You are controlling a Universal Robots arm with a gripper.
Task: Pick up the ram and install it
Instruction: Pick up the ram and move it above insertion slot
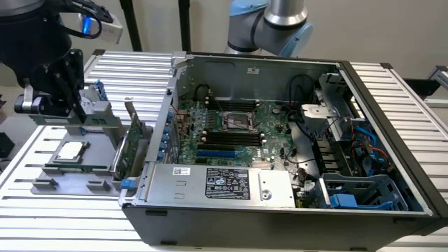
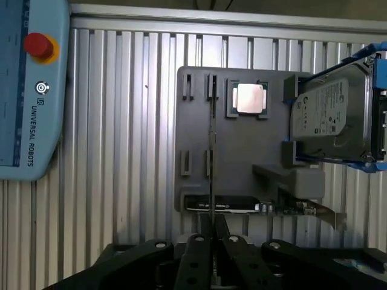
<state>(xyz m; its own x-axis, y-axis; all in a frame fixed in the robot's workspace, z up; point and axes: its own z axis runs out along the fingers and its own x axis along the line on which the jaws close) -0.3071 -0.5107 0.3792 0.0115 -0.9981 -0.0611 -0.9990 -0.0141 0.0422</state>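
The ram (image 2: 211, 139) is a thin green stick held on edge in my gripper above the grey holder (image 2: 199, 121), which has a square processor (image 2: 248, 98). In the exterior view the ram (image 1: 77, 169) shows as a narrow green strip held level under the gripper's fingers, above the holder. My black gripper (image 1: 78, 115) hangs well above the holder (image 1: 105, 181), holding the ram. The wrist view has the ram seen edge-on, gripped between the closed fingers.
A grey hard drive (image 2: 332, 115) with blue rails and a green expansion card (image 1: 129, 142) also stand in the holder. The open computer case (image 1: 364, 231) lies on the exterior view's right, with black motherboard slots (image 1: 230, 137). A teach pendant (image 2: 30, 90) lies nearby.
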